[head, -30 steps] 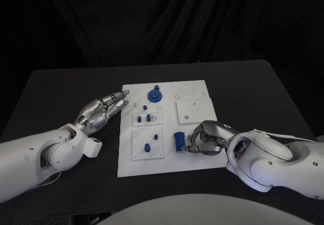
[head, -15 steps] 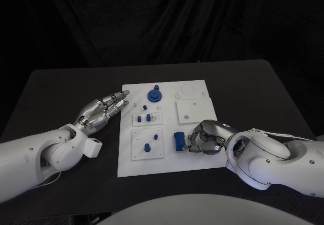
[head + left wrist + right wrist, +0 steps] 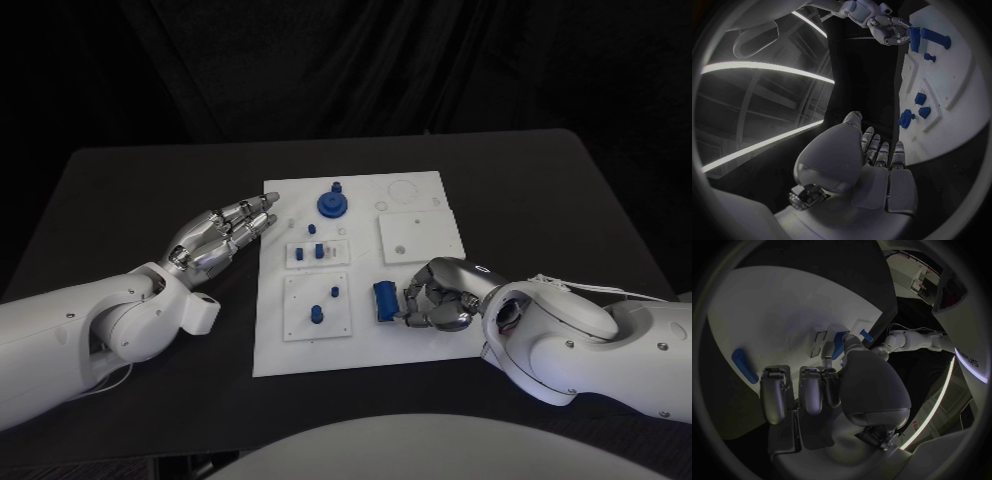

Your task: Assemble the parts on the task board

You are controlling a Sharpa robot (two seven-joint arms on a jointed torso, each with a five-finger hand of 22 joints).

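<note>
- Nearest, the right hand (image 3: 437,296) hovers over the task board (image 3: 418,338), fingers curled just beside a blue bar-shaped part (image 3: 384,300); whether it grips it, I cannot tell.
- That bar looks small, stiff and light, likely smooth plastic; pinching its long sides should suit.
- Farther, the left hand (image 3: 219,238) hovers flat and empty over the desk (image 3: 130,200), by the board's edge.
- Farthest, a round blue part (image 3: 332,204) stands on the board.

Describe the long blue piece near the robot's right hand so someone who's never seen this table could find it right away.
Start at the white board in the middle of the black table. On the half of it nearer the robot, look just beside the right hand, whose fingers curl next to it. The long blue piece lies flat there, a rounded bar far longer than the small blue pegs nearby.
</note>
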